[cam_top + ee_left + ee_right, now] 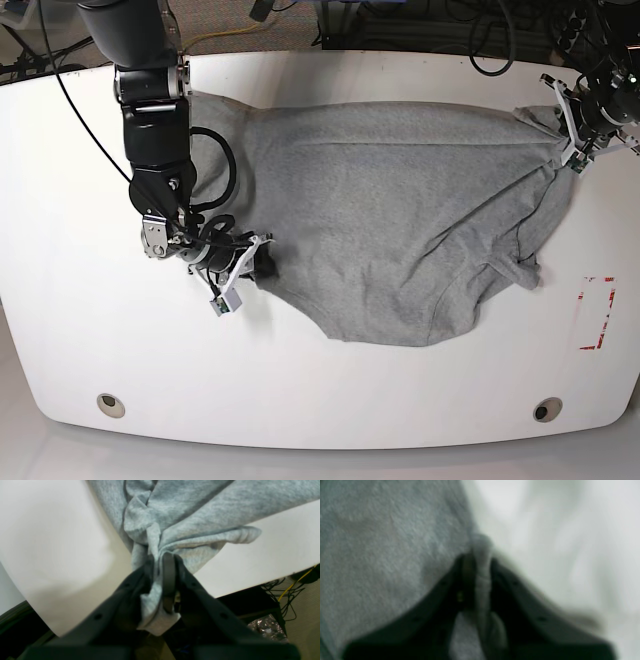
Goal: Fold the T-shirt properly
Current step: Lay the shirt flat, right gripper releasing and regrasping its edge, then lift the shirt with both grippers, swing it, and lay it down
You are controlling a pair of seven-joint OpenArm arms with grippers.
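With both sets of fingers clenched on opposite edges, T-shirt (400, 220) stretched lengthwise across white surface (330, 400) between left gripper (160, 557) at far corner and right gripper (480, 555) at near edge.

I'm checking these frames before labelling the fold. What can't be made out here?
- Right wrist view: blurred throughout; only that the right gripper pinches cloth.
- Base view: the shirt lies bunched, so its sleeves and collar can't be told apart; any print is too small to see.
- Left wrist view: the left gripper covers the pinched hem; the frame's top edge cuts off the shirt.
- Base view: the left gripper is too small to judge.
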